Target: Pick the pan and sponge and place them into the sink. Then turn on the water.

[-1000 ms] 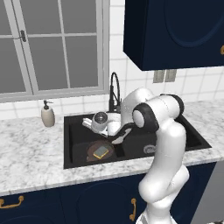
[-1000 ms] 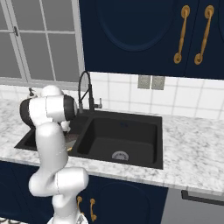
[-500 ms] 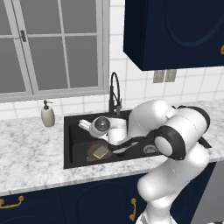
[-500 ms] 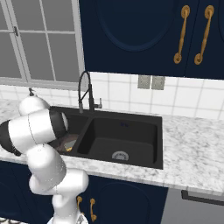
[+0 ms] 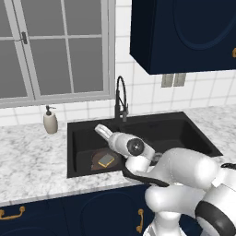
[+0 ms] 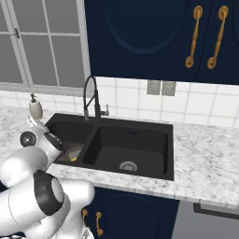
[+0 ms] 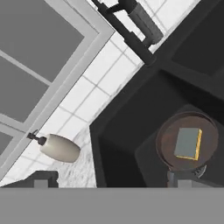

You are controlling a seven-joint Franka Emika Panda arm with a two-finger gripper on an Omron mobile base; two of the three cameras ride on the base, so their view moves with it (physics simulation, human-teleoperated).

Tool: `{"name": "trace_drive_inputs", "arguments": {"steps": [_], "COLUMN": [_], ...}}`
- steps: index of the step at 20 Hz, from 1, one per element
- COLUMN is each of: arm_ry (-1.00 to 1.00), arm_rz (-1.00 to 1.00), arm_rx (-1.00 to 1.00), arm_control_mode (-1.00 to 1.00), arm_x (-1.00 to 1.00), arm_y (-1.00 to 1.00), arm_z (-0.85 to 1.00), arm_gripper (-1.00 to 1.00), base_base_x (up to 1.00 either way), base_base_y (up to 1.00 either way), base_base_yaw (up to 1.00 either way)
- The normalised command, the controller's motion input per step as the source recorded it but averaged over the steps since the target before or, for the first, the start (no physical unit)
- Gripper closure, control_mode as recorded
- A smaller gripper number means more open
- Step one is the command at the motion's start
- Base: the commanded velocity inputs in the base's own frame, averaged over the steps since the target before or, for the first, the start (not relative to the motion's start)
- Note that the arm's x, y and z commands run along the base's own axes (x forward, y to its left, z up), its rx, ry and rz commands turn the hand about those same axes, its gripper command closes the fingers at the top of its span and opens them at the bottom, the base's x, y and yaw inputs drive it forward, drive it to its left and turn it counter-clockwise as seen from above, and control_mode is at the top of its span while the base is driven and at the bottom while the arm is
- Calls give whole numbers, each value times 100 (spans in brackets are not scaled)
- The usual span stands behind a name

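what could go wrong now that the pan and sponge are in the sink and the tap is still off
The hand hangs open well above the front of the sink, so swinging up to the faucet it might clip the spring neck or the basin wall. The sponge lies loose on the pan; a bump could knock it off. The soap bottle stands close on the counter and could be toppled.
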Motion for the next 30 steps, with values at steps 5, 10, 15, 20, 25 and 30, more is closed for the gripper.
{"name": "trace_drive_inputs", "arguments": {"steps": [5,10,15,20,25,30], "arm_ry": [0,4,0,0,1,1], "arm_rz": [0,-1,-10,-15,-4,0], "arm_rx": [20,18,25,34,27,10], "arm_control_mode": [-100,-100,-100,-100,-100,-100], "arm_x": [-52,-59,-59,-40,-9,11], "arm_y": [-34,-52,-76,-86,-72,-29], "arm_z": [100,91,39,10,0,-11], "arm_gripper": [-100,-100,-100,-100,-100,-100], "base_base_x": [0,0,0,0,0,0], "base_base_y": [0,0,0,0,0,0], "base_base_yaw": [0,0,0,0,0,0]}}
